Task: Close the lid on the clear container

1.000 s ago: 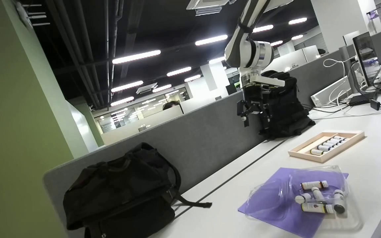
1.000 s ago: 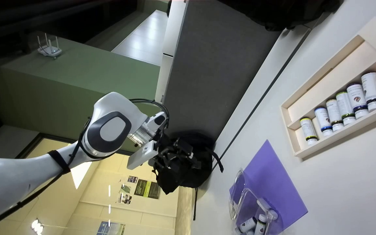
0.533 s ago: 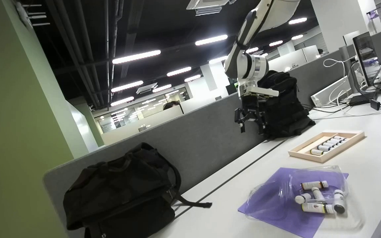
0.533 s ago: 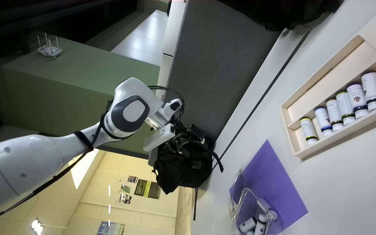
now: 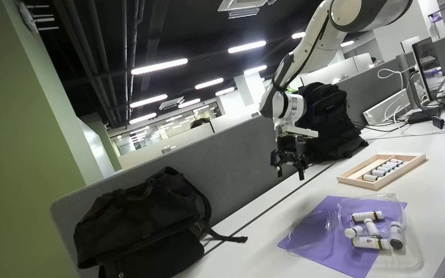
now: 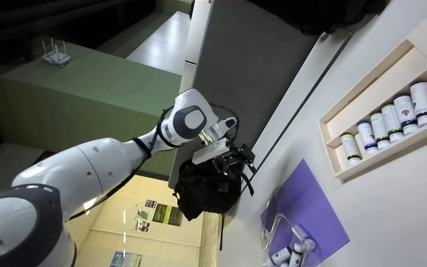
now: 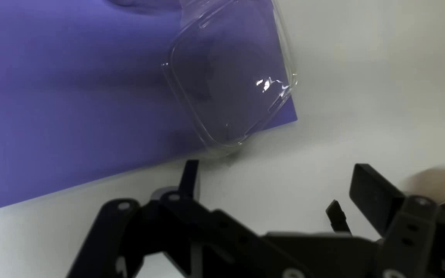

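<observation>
White tabletop [image 7: 354, 123] lies beneath empty jaws spread wide

We see a thin, transparent plastic lid [image 7: 226, 77], glossy and marked by hard white glints, and a shallow, transparent plastic box [image 5: 410, 251], equally slick. The rectangular purple sheet [image 7: 83, 116] looks to us like matt paper, the flat, pale tray [image 6: 378, 89] like smooth, matt wood. The white, jointed robot arm [image 6: 80, 167] is smooth and softly glossy, its silver ring [image 6: 209, 135] shiny metal, the black two-fingered gripper [image 5: 291, 174] mostly matt. We take the slouched black backpack [image 5: 141, 224] for dull cloth and the long grey partition [image 6: 250, 74] for something fabric-like.
</observation>
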You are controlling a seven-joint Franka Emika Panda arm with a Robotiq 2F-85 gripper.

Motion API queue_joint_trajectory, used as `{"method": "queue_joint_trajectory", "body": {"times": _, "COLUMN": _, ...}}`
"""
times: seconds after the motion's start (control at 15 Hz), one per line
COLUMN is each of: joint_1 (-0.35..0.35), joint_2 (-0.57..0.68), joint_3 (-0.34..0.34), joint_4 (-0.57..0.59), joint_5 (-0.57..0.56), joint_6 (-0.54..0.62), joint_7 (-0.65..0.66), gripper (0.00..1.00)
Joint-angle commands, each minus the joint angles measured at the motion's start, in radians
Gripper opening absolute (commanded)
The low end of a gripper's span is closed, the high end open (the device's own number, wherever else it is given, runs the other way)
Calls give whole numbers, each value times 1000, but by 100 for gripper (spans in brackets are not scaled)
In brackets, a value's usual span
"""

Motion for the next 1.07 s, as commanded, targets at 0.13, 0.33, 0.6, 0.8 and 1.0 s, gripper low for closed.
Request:
{"method": "queue_joint_trajectory", "body": {"times": 0.13, "joint_1": -19, "joint_2": 70, "joint_3": 34, "joint_4": 72, "joint_5": -32, "joint_6": -14, "joint_7": 34, "gripper": 100}}
{"method": "queue_joint_trajectory", "body": {"times": 0.33, "joint_1": -19, "joint_2": 74, "joint_3": 35, "joint_4": 89, "joint_5": -34, "joint_6": -20, "joint_7": 40, "gripper": 100}}
{"method": "queue_joint_trajectory", "body": {"times": 0.6, "joint_1": -50, "joint_2": 152, "joint_3": 46, "joint_4": 122, "joint_5": -36, "joint_6": -30, "joint_7": -10, "gripper": 100}}
{"method": "queue_joint_trajectory", "body": {"times": 0.8, "joint_1": -75, "joint_2": 195, "joint_3": 69, "joint_4": 130, "joint_5": -31, "joint_6": -29, "joint_7": -73, "gripper": 100}}
{"method": "queue_joint_trajectory", "body": {"times": 1.0, "joint_1": -100, "joint_2": 228, "joint_3": 99, "joint_4": 131, "joint_5": -15, "joint_6": -32, "joint_7": -118, "gripper": 100}}
